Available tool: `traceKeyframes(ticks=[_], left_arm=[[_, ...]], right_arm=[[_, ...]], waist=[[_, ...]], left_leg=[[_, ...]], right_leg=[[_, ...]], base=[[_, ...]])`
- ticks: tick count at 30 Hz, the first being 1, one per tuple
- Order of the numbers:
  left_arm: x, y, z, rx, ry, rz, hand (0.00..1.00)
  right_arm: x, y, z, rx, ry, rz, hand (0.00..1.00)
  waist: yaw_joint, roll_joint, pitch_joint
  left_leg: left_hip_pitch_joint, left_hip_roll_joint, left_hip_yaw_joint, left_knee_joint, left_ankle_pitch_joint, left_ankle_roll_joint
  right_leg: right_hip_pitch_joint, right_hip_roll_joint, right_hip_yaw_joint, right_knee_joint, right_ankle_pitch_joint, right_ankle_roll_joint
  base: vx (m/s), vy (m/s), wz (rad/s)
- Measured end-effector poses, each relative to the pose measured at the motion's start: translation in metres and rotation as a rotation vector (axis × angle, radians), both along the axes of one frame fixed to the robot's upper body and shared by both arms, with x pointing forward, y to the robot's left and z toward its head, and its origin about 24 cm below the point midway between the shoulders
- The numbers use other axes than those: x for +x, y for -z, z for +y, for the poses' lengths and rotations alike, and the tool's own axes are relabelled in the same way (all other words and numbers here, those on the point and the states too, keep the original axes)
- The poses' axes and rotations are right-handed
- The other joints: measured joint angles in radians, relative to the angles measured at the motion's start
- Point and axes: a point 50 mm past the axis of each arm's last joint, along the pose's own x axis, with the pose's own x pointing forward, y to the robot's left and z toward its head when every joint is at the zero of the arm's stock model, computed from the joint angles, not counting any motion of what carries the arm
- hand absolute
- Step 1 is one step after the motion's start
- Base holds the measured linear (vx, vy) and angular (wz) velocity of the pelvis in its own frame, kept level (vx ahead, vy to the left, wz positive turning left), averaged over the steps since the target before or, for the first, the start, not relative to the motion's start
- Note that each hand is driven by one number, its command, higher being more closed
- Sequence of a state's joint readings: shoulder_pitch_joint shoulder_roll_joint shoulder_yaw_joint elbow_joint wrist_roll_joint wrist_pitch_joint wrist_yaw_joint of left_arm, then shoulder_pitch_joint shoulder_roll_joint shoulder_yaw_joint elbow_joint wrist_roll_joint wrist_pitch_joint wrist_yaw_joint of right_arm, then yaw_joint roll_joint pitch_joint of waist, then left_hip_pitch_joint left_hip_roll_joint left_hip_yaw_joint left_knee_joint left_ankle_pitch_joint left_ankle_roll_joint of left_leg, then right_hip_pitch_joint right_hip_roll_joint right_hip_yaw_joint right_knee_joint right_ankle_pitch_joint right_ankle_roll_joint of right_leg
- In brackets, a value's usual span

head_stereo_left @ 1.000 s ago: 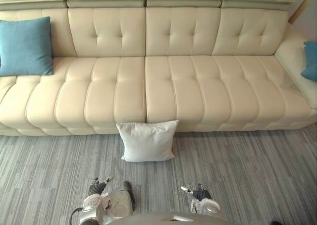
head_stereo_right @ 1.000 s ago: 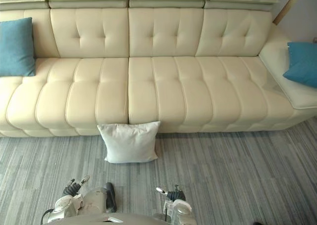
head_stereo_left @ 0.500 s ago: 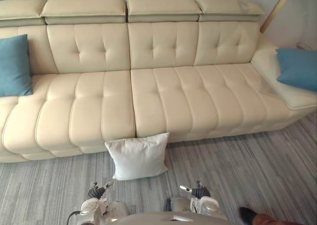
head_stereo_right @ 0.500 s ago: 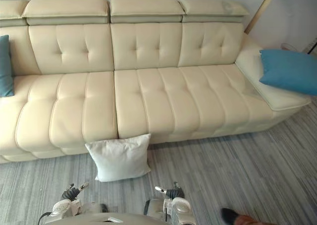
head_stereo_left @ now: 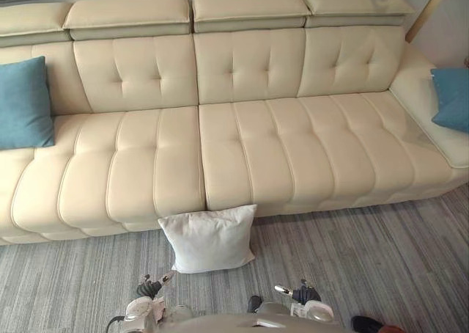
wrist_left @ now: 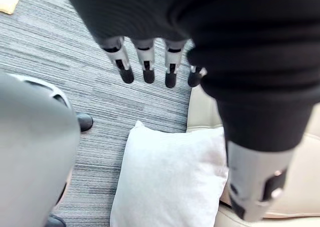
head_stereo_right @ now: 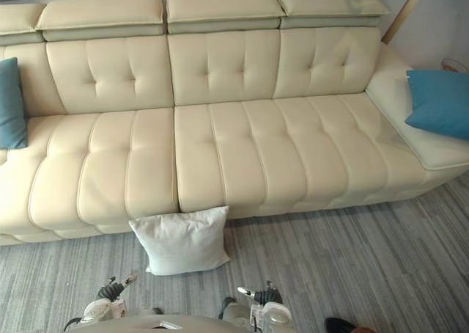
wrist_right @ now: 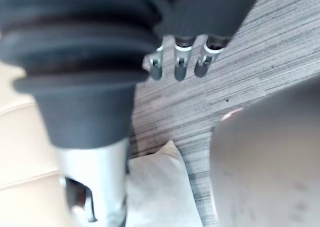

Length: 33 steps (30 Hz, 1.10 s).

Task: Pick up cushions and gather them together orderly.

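A white cushion [head_stereo_left: 209, 238] stands on the grey carpet, leaning against the front of the cream sofa [head_stereo_left: 242, 142]; it also shows as the white cushion [wrist_left: 170, 179] past my left hand's fingers. A blue cushion [head_stereo_left: 24, 104] rests at the sofa's left end and another blue cushion [head_stereo_right: 438, 102] lies on the right end. My left hand [head_stereo_left: 150, 287] hangs low near the bottom edge, fingers straight and holding nothing. My right hand [head_stereo_left: 300, 294] hangs beside it, fingers relaxed and empty. Both hands are short of the white cushion.
The sofa spans the whole width ahead. Grey striped carpet [head_stereo_left: 366, 260] lies between me and it. A person's dark shoe [head_stereo_left: 363, 323] shows at the bottom right. A wooden pole [head_stereo_left: 426, 9] leans at the sofa's far right.
The camera has shifted, so the sofa and cushions sit differently in the picture. Both hands stay low and empty. The person's shoe stays in view at the bottom right.
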<state>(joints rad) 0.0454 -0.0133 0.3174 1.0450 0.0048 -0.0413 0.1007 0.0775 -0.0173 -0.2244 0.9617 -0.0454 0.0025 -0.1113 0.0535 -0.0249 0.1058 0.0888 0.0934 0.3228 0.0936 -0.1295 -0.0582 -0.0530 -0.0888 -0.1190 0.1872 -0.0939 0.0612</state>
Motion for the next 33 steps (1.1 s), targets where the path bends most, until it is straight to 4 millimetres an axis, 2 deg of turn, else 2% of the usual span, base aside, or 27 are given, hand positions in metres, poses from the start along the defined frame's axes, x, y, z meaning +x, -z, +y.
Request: traceKeyframes(ticks=[5, 8, 10, 12, 15, 16, 18, 19, 22, 25, 27, 28, 30, 31, 33], left_arm=[[0.000, 0.000, 0.000, 0.003, 0.014, 0.005, 0.00], [0.002, -0.001, 0.001, 0.011, 0.028, -0.002, 0.00], [0.012, -0.004, 0.003, 0.026, 0.051, -0.030, 0.00], [0.041, -0.015, 0.005, 0.058, 0.076, -0.103, 0.00], [0.059, -0.025, 0.005, 0.069, 0.054, -0.173, 0.00], [0.070, -0.032, 0.009, 0.077, 0.019, -0.219, 0.00], [0.077, -0.037, 0.010, 0.081, 0.000, -0.250, 0.00], [0.089, -0.043, 0.011, 0.079, -0.013, -0.290, 0.00], [0.105, -0.055, 0.011, 0.073, -0.040, -0.357, 0.00], [0.131, -0.074, 0.009, 0.049, -0.081, -0.454, 0.00], [0.160, -0.097, 0.007, 0.042, -0.094, -0.556, 0.00], [0.166, -0.103, 0.006, 0.035, -0.096, -0.581, 0.00], [0.189, -0.124, 0.002, 0.016, -0.100, -0.666, 0.00], [0.195, -0.130, 0.001, 0.013, -0.101, -0.687, 0.00], [0.210, -0.148, -0.002, -0.001, -0.116, -0.743, 0.00]], right_arm=[[-0.001, 0.000, -0.003, -0.004, 0.013, 0.002, 0.00], [0.009, -0.002, 0.003, -0.011, -0.056, -0.016, 0.00], [0.022, -0.006, 0.005, -0.036, -0.135, -0.040, 0.00], [0.053, -0.021, 0.011, -0.065, -0.214, -0.139, 0.00], [0.085, -0.038, 0.019, -0.084, -0.272, -0.247, 0.00], [0.105, -0.052, 0.023, -0.105, -0.314, -0.317, 0.00], [0.116, -0.061, 0.025, -0.129, -0.328, -0.365, 0.00], [0.129, -0.071, 0.026, -0.147, -0.330, -0.414, 0.00], [0.145, -0.083, 0.028, -0.159, -0.329, -0.461, 0.00], [0.175, -0.110, 0.032, -0.185, -0.305, -0.564, 0.00], [0.206, -0.144, 0.039, -0.214, -0.305, -0.685, 0.00], [0.213, -0.153, 0.040, -0.219, -0.304, -0.718, 0.00], [0.236, -0.189, 0.048, -0.241, -0.302, -0.833, 0.00], [0.241, -0.197, 0.050, -0.247, -0.299, -0.857, 0.00], [0.257, -0.226, 0.057, -0.239, -0.290, -0.943, 0.00]], waist=[[-0.001, 0.001, 0.000], [0.002, -0.001, 0.010], [0.005, -0.002, 0.036], [0.003, -0.002, 0.116], [0.002, 0.006, 0.158], [0.004, 0.006, 0.189], [0.001, 0.006, 0.202], [-0.001, 0.007, 0.223], [-0.003, 0.007, 0.244], [-0.006, 0.008, 0.275], [-0.007, 0.012, 0.316], [-0.007, 0.015, 0.324], [-0.014, 0.018, 0.349], [-0.015, 0.019, 0.365], [-0.015, 0.021, 0.389]], left_leg=[[-0.003, -0.014, -0.022, -0.012, 0.018, 0.008], [-0.026, -0.015, -0.024, -0.009, 0.029, 0.009], [-0.081, -0.011, -0.026, 0.037, 0.029, 0.009], [-0.228, 0.021, -0.050, 0.231, -0.033, 0.016], [-0.397, 0.061, -0.055, 0.401, -0.088, 0.020], [-0.482, 0.083, -0.054, 0.487, -0.116, 0.022], [-0.535, 0.092, -0.054, 0.523, -0.126, 0.019], [-0.586, 0.097, -0.063, 0.551, -0.126, 0.019], [-0.670, 0.106, -0.077, 0.592, -0.125, 0.020], [-0.771, 0.111, -0.081, 0.625, -0.112, 0.024], [-0.859, 0.116, -0.087, 0.658, -0.107, 0.029], [-0.882, 0.119, -0.091, 0.669, -0.106, 0.031], [-0.970, 0.122, -0.105, 0.712, -0.098, 0.042], [-0.983, 0.122, -0.108, 0.725, -0.097, 0.041], [-1.047, 0.122, -0.126, 0.765, -0.097, 0.041]], right_leg=[[0.019, -0.007, -0.003, -0.047, 0.035, 0.005], [-0.005, -0.011, -0.004, -0.027, 0.039, 0.005], [-0.061, -0.018, -0.003, 0.026, 0.030, -0.003], [-0.182, -0.025, -0.003, 0.156, 0.000, -0.010], [-0.340, -0.017, 0.008, 0.282, -0.031, -0.017], [-0.429, -0.010, 0.027, 0.356, -0.048, -0.020], [-0.483, -0.010, 0.029, 0.386, -0.050, -0.023], [-0.532, -0.010, 0.033, 0.410, -0.047, -0.024], [-0.611, -0.012, 0.035, 0.444, -0.039, -0.031], [-0.711, -0.014, 0.041, 0.476, -0.027, -0.040], [-0.796, -0.013, 0.044, 0.501, -0.016, -0.043], [-0.816, -0.013, 0.043, 0.509, -0.015, -0.043], [-0.899, -0.016, 0.040, 0.561, -0.016, -0.043], [-0.911, -0.018, 0.039, 0.579, -0.017, -0.049], [-0.973, -0.030, 0.029, 0.636, -0.034, -0.058]], base=[[-0.05, 0.030, 0.06], [-0.13, -0.002, 0.02], [-0.15, -0.030, 0.08], [-0.29, -0.041, 0.16], [-0.34, -0.033, -0.14], [-0.27, -0.028, -0.21], [-0.24, -0.037, -0.11], [-0.20, -0.042, -0.01], [-0.16, -0.029, 0.02], [-0.13, -0.032, 0.02], [-0.12, -0.020, 0.01], [-0.09, -0.004, 0.04], [-0.05, -0.004, 0.13], [-0.01, -0.016, 0.21], [0.00, -0.031, 0.21]])
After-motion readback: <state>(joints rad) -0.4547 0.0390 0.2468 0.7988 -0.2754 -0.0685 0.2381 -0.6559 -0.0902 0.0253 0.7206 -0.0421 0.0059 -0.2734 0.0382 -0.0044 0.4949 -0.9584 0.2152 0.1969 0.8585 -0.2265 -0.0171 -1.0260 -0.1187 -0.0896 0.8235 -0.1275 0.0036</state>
